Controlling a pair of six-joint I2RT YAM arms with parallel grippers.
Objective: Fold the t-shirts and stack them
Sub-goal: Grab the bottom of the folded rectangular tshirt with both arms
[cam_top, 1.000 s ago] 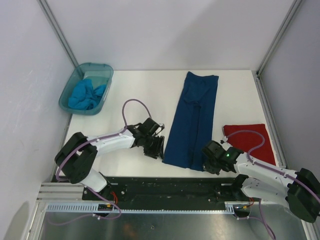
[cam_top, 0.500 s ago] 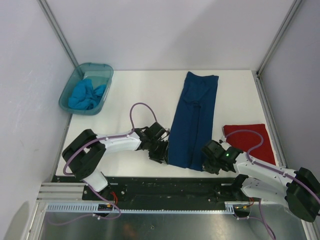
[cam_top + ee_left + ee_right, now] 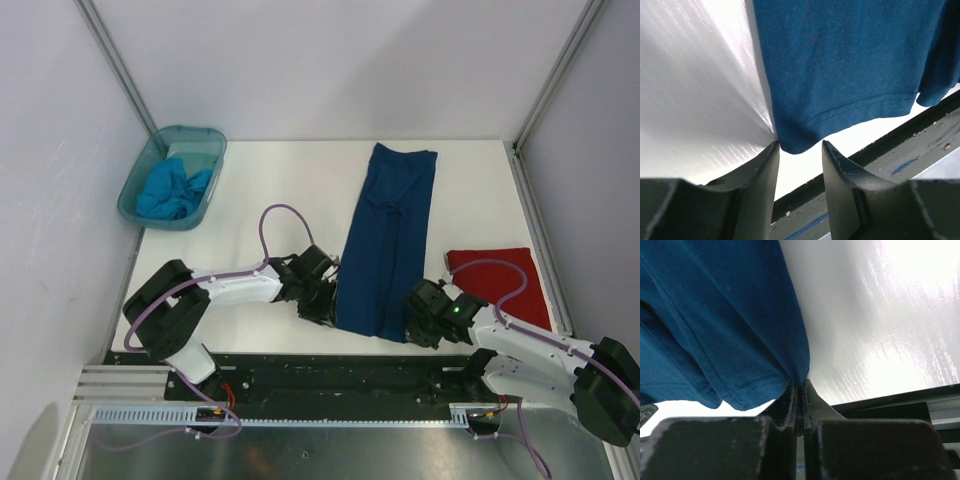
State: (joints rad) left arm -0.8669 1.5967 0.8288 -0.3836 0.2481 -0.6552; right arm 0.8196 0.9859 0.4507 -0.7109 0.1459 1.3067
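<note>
Navy blue cloth t-shirt (image 3: 385,230), a long folded strip on the white table (image 3: 280,180).
Right gripper (image 3: 800,385) pinches its near right corner; left gripper (image 3: 800,146) gapes around the near left corner.

no readable text, no labels, no brands, no numbers anywhere

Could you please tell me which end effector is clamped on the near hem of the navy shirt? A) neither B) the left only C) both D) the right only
D: the right end effector is pinched shut on a hem corner of the navy shirt, while the left end effector stands open with the other corner between its fingers.
</note>
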